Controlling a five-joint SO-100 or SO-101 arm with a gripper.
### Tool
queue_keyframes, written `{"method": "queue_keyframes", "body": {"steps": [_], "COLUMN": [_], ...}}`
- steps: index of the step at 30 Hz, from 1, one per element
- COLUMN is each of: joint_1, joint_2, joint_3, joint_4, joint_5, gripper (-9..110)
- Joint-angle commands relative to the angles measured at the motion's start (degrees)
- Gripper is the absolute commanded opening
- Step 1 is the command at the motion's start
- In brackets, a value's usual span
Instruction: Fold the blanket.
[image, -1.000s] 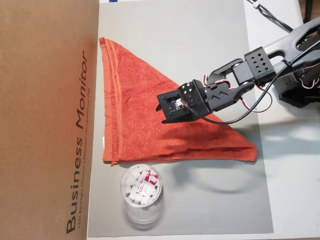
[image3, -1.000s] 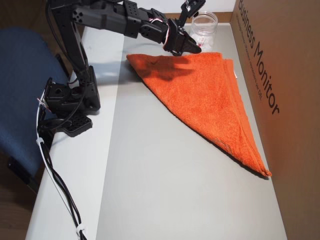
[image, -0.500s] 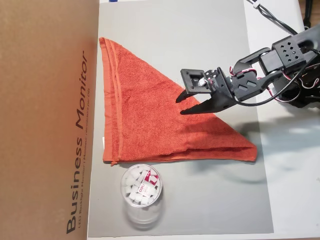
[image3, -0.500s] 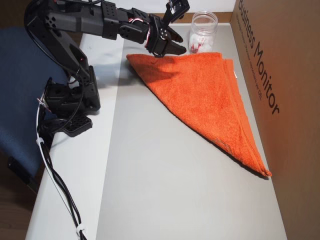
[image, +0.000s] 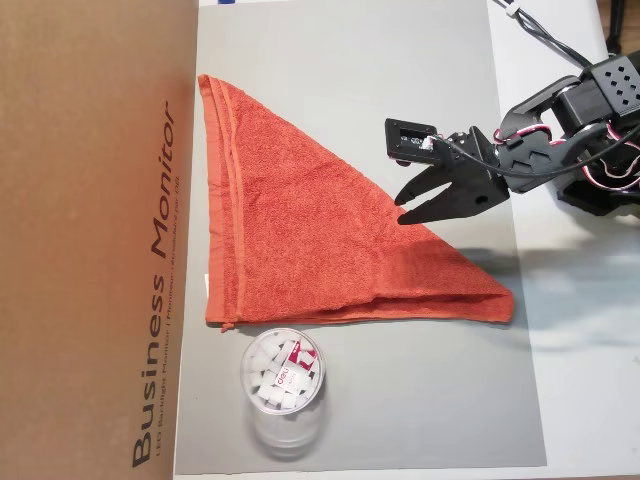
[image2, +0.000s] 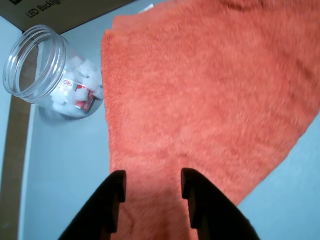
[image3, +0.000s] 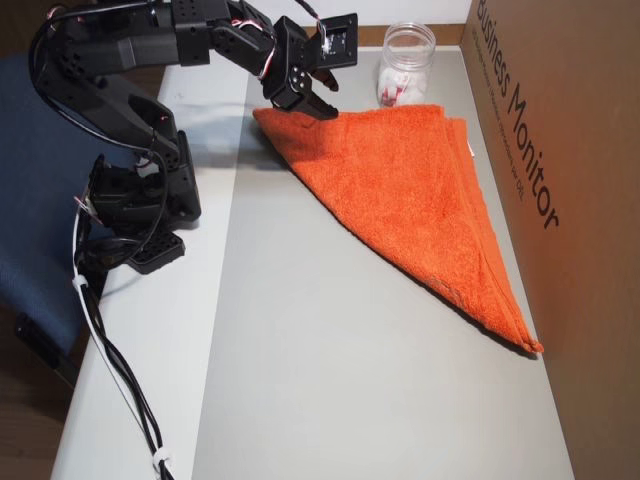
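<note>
From an overhead view my tool (image: 401, 206) hovers over the diagonal edge of the blanket (image: 290, 250), fingers apart and holding nothing. The blanket lies in a triangle on the grey mat (image: 350, 60), its long hemmed side running beside the cardboard box (image: 90, 240), with a clear jar (image: 283, 385) of white bits just below its lower edge. In the wrist view the two fingers (image2: 116, 192) frame bare terry, so I'm above cloth, not on it; the jar (image2: 50, 70) sits off to the left. If I go for another fold, I reckon the clean way is to drop onto a pointed corner, pinch all layers at once, and drag low so nothing flops open or knocks the jar. The other overhead view shows the tool (image3: 312, 108) near the triangle's tip closest to the arm base, on a white bench (image3: 150, 330) with a blue chair (image3: 40, 150) at the side and cables hanging off the edge.
</note>
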Motion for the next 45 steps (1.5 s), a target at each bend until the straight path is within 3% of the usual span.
{"method": "queue_keyframes", "body": {"steps": [1, 5, 9, 34, 39, 45], "joint_1": [-1.85, -4.39, -4.83, -4.75, -8.35, -15.82], "joint_2": [3.25, 3.87, 3.69, 3.96, 3.96, 3.96], "joint_3": [-0.62, -1.49, -3.34, -5.80, -5.80, -4.75], "joint_4": [6.24, 14.41, 20.83, 24.96, 24.96, 25.58], "joint_5": [6.50, 12.48, 10.46, -69.52, -76.46, -76.82], "gripper": [10, 10, 10, 10, 10, 12]}}
